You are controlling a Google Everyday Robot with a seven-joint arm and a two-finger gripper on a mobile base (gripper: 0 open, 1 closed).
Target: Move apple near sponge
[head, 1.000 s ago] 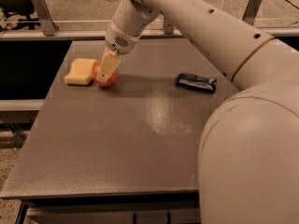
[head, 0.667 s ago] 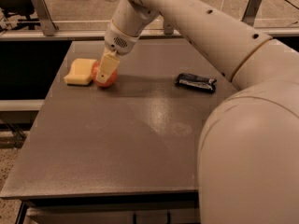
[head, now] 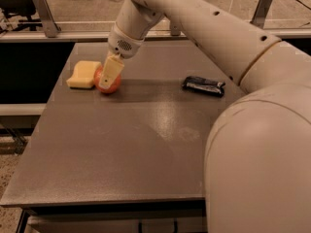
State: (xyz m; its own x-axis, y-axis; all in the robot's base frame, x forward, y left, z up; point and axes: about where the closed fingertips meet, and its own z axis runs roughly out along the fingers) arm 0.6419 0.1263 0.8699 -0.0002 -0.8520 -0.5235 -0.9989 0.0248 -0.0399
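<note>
The red-orange apple (head: 107, 83) sits on the grey table (head: 121, 149) at the back left, touching the right side of the pale yellow sponge (head: 83, 74). My gripper (head: 111, 72) reaches down from the white arm and is open at the apple. One pale finger (head: 112, 70) lies across the apple's front; the other is hidden behind the apple.
A dark flat wrapped bar (head: 203, 85) lies at the back right of the table. My arm's large white body (head: 257, 169) fills the right side of the view. A rail with metal posts (head: 43, 14) runs behind the table.
The apple and the gripper have shifted slightly left and down, closer to the sponge. The sponge and the dark bar have not moved.
</note>
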